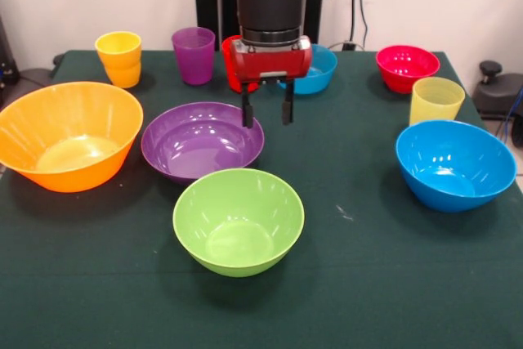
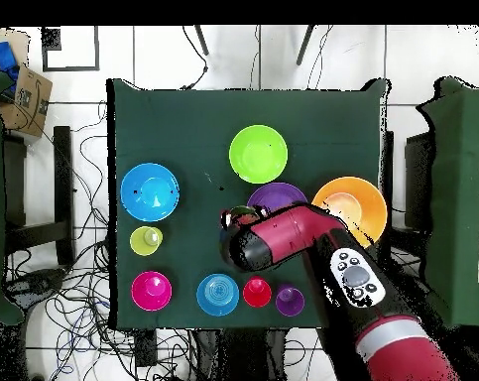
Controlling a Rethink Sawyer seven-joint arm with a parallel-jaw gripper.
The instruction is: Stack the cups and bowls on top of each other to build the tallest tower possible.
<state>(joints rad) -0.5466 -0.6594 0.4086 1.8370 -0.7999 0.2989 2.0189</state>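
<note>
**Nothing stacked: bowls and cups stand singly on the green cloth**

Nearest you sits the green bowl (image 1: 238,220), glossy lime, upright and empty, its rim just short of the purple bowl (image 1: 202,140) behind it.

Now sweep from the left of the front view. You see the orange bowl (image 1: 68,134) first, the widest of all, with a deep flared wall and a pale glare on its bottom. Behind it, at the back edge of the table (image 1: 368,284), stands the orange-yellow cup (image 1: 119,58), tapered and handleless. Next comes the purple cup (image 1: 194,55), translucent, and in front of it the shallow purple bowl, close beside the orange one.

At the middle hangs the gripper (image 1: 265,110); its two dark fingers (image 1: 247,112) point down with a clear gap between them, holding nothing, above the purple bowl's right rim. Behind its red body you can make out part of the red cup (image 1: 231,59) and the small translucent blue bowl (image 1: 319,71).

Further right stands the small red-pink bowl (image 1: 406,67) at the back, then the pale yellow cup (image 1: 435,100), and just in front of it the large blue bowl (image 1: 455,163), bright and empty.
</note>
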